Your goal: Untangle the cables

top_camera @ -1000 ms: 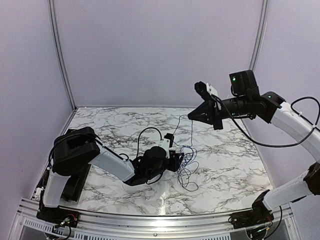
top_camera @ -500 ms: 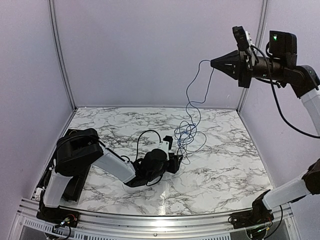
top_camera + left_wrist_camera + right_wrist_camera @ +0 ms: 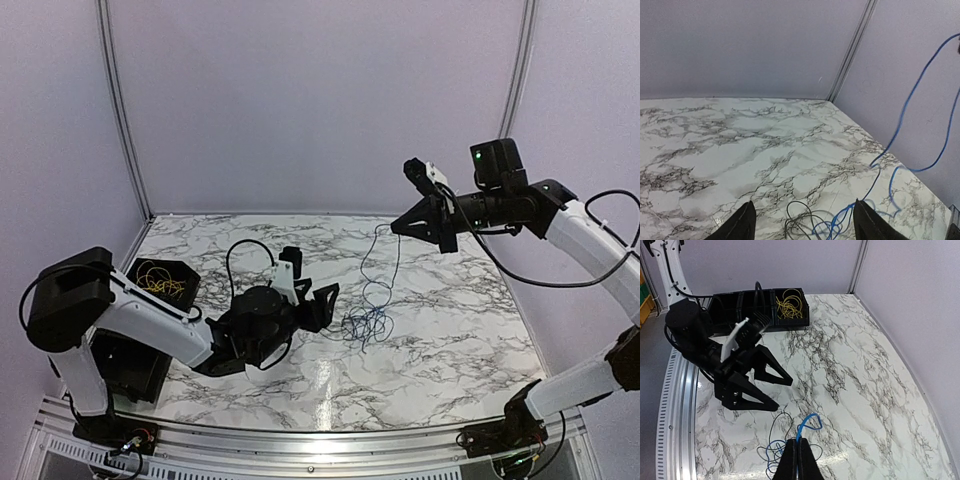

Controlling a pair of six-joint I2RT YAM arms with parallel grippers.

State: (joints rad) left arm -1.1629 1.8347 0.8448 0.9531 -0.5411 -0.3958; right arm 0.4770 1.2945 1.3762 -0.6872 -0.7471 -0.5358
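My right gripper [image 3: 394, 228] is shut on the bright blue cable [image 3: 364, 322] and holds one end up. The cable hangs down in loops to a small tangle on the marble table [image 3: 450, 340]. In the right wrist view the shut gripper [image 3: 800, 452] pinches the blue cable [image 3: 809, 419] above a thin black cable [image 3: 776, 424]. My left gripper [image 3: 325, 307] is open and empty, just left of the tangle. In the left wrist view the left gripper [image 3: 802, 227] frames the black cable [image 3: 799, 220] and the blue cable [image 3: 904, 112]. The yellow cable [image 3: 160, 280] lies in a bin.
A black divided bin [image 3: 135, 345] stands at the table's left edge, and in the right wrist view [image 3: 735, 310] the yellow cable [image 3: 789, 302] fills its end compartment. Lilac walls close in the back and sides. A metal rail [image 3: 300, 440] runs along the front.
My right gripper has come down from high near the right wall, lowering the blue cable. My left arm has pulled back to the left, away from the tangle, uncovering the bin.
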